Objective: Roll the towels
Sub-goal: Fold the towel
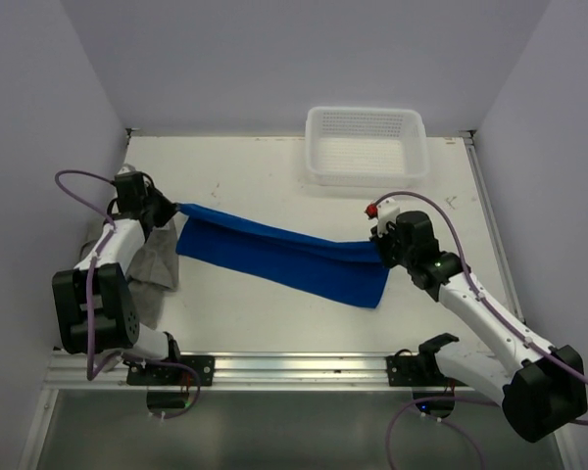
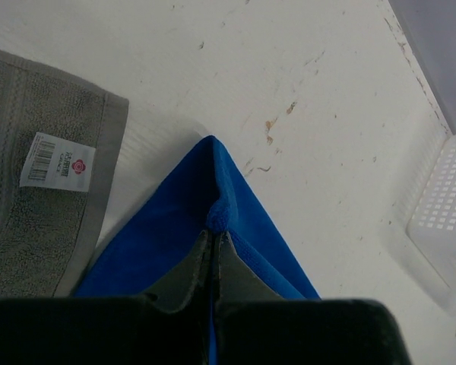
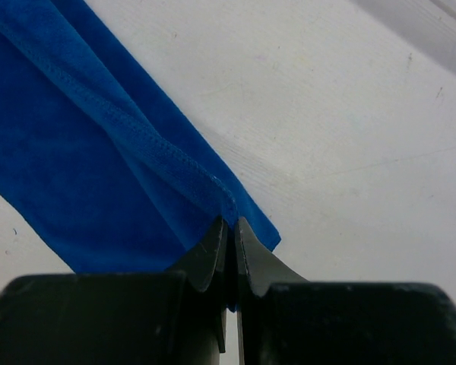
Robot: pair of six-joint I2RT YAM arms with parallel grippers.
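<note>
Royal blue cloth towel (image 1: 284,257) spans between both arms over the white table (image 1: 255,176), long axis running from far left to near right. We note the plain grey towel (image 1: 155,266) lying under the left arm, partly hidden. Left gripper (image 2: 215,237) pinches one blue corner, right gripper (image 3: 229,226) the opposite end; whether the middle touches the table we cannot tell.

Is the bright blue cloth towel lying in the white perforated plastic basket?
No, the blue towel is stretched between the left pincer and right pincer, apart from the basket.
</note>
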